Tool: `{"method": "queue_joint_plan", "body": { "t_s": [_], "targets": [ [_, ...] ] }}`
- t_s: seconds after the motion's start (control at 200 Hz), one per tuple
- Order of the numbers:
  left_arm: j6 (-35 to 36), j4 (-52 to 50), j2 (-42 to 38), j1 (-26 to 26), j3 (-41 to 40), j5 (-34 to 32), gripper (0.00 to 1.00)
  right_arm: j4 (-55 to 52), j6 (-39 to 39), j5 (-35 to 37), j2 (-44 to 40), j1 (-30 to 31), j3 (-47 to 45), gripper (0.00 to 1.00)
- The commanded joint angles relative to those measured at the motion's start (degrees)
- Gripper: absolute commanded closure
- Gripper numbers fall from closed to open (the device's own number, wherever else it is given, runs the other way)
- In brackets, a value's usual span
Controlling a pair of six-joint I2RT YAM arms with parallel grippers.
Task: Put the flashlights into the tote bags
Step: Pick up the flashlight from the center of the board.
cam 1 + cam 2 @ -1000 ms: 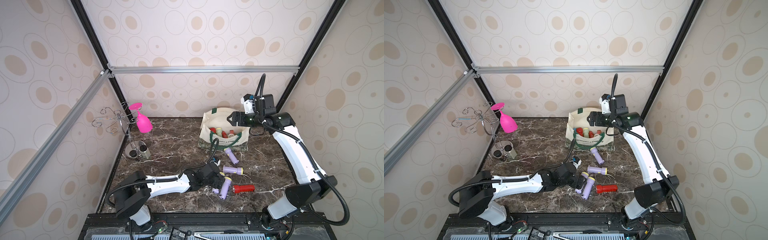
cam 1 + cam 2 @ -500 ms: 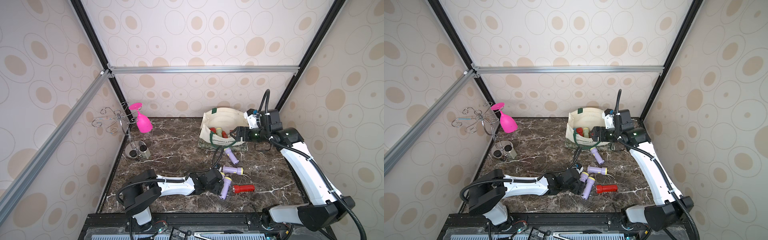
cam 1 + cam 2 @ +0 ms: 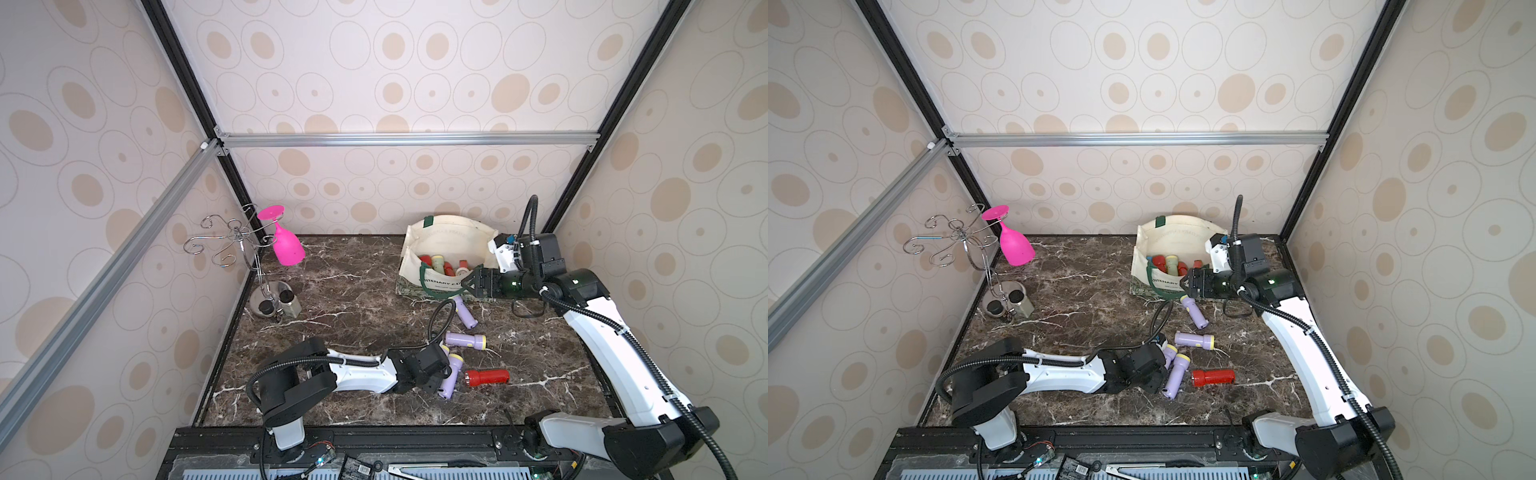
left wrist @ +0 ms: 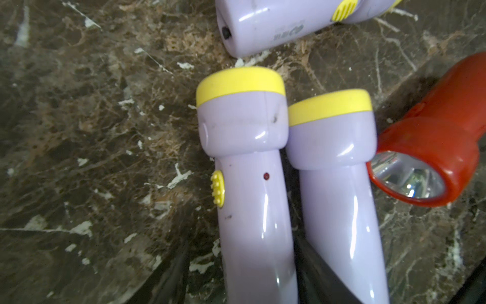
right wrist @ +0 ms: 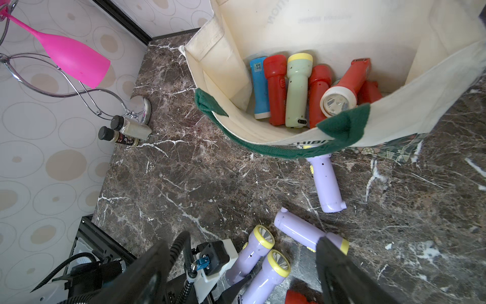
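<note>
Here, in both top views, the tote bag [image 3: 449, 239] stands open at the back right of the bench [image 3: 353, 291], with a cluster of bagged flashlights [image 3: 436, 264] inside. Five loose flashlights remain on the bench: one lilac flashlight [image 3: 465, 312] just in front of the bag, a second lilac one [image 3: 465, 340] nearer the front edge, a lilac pair [image 3: 454, 365] and a red flashlight [image 3: 487, 377]. The left pincer [image 3: 438, 384] lies low at the pair. The right pincer [image 3: 468, 282] hangs at the bag's front edge.

In the left wrist view, the jaws stand part-way apart on either side of the handle of one flashlight of the pair [image 4: 249, 184]. A strip of bench shows beside one jaw, so no grip is evident.

In the right wrist view, the right pincer [image 5: 240, 242] is wide and empty. About six flashlights lie in the bag: one blue, one pale green, the rest red. On this showing the task is judged a little past half done, with five pick-ups left.
</note>
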Motion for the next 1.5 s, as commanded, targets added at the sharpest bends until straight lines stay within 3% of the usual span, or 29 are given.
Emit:
{"method": "queue_joint_plan", "body": {
  "t_s": [0.0, 0.2, 0.445, 0.655, 0.9, 1.03, 1.266, 1.496],
  "targets": [
    [0.2, -2.1, 0.2, -0.5, 0.8, -2.5, 0.41, -0.1, 0.3, -1.0, -0.1, 0.3, 0.6, 0.11],
    [-1.1, -2.9, 0.1, -0.6, -1.0, -4.2, 0.5, 0.8, 1.3, -2.1, -0.1, 0.3, -0.3, 0.12],
    [-2.4, -7.8, 0.6, -0.7, 0.3, -10.0, 0.46, 1.0, 1.1, -1.8, -0.3, 0.3, -0.5, 0.12],
    [-3.7, -6.3, -2.5, -0.7, -1.2, -11.0, 0.76, 0.6, 0.6, -1.6, -1.1, 0.3, -1.0, 0.12],
    [-5.1, -3.1, -13.0, -0.2, -3.1, -12.2, 0.92, 0.5, 0.6, -3.1, -1.6, 0.3, -2.4, 0.12],
    [-3.7, 0.2, -17.9, 0.7, -1.5, -11.0, 0.94, 2.6, 1.1, -7.7, -1.7, 0.3, -4.0, 0.12],
    [-2.2, 7.8, -23.0, 3.4, 0.9, -7.3, 0.97, 12.6, 6.3, -22.5, -0.9, 0.3, -8.3, 0.12],
    [-3.2, 15.6, -26.1, 5.6, 0.8, -4.8, 0.98, 19.1, 11.8, -28.0, 0.6, 0.2, -10.1, 0.12]
  ]
}}
